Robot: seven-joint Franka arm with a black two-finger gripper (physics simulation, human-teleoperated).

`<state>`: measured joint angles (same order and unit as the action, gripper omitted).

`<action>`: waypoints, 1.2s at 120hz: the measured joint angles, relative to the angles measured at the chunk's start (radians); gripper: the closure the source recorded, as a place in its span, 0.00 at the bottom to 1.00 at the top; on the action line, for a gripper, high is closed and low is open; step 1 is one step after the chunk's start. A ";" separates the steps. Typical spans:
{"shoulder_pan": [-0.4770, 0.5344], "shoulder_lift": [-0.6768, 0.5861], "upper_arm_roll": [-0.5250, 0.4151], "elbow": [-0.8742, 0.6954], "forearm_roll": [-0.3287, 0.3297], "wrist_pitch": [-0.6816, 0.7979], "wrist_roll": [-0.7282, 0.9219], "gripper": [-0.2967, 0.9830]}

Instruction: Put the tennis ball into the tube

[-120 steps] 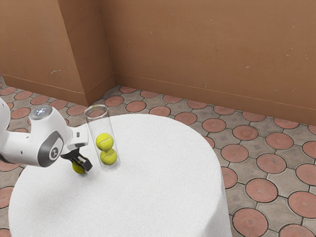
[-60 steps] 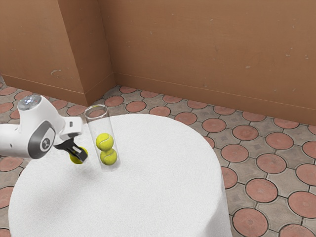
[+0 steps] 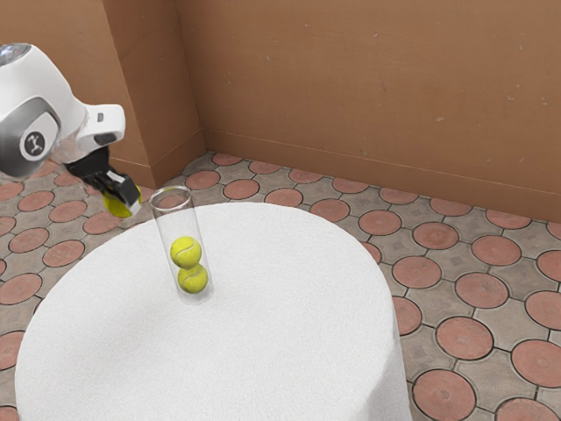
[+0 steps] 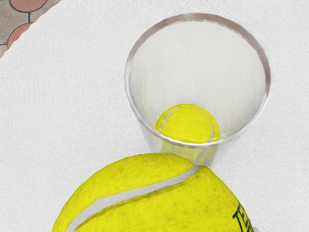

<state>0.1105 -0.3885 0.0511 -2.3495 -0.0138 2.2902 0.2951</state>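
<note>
Open tablecloth [image 3: 289, 324] surrounds the tube [image 3: 179, 224], hand [image 3: 128, 195] closed on a ball [image 4: 145, 203] near its rim [image 4: 198, 17].

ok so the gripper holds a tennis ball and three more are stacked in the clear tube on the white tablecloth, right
Not three: the exterior view shows two in the clear tube, an upper tennis ball on a lower tennis ball. Otherwise right: the gripper holds another tennis ball, and the tube stands on the white tablecloth.
</note>
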 joint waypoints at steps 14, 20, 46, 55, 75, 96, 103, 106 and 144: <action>0.000 0.109 -0.046 0.132 0.002 -0.087 -0.023 0.46; 0.000 0.150 -0.070 0.170 0.002 -0.109 -0.032 0.45; 0.000 0.243 -0.103 0.275 0.000 -0.161 -0.060 0.44; 0.001 0.264 -0.103 0.297 0.000 -0.169 -0.067 0.43; 0.001 0.286 -0.099 0.321 -0.001 -0.183 -0.078 0.33; 0.000 0.287 -0.095 0.319 -0.002 -0.197 -0.087 0.28; 0.000 0.285 -0.095 0.318 -0.003 -0.210 -0.090 0.27; 0.000 0.283 -0.096 0.320 -0.004 -0.219 -0.091 0.26; 0.001 0.376 -0.099 0.733 -0.019 -0.528 -0.103 0.24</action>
<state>0.1116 -0.0127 -0.0479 -1.6162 -0.0324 1.7618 0.1921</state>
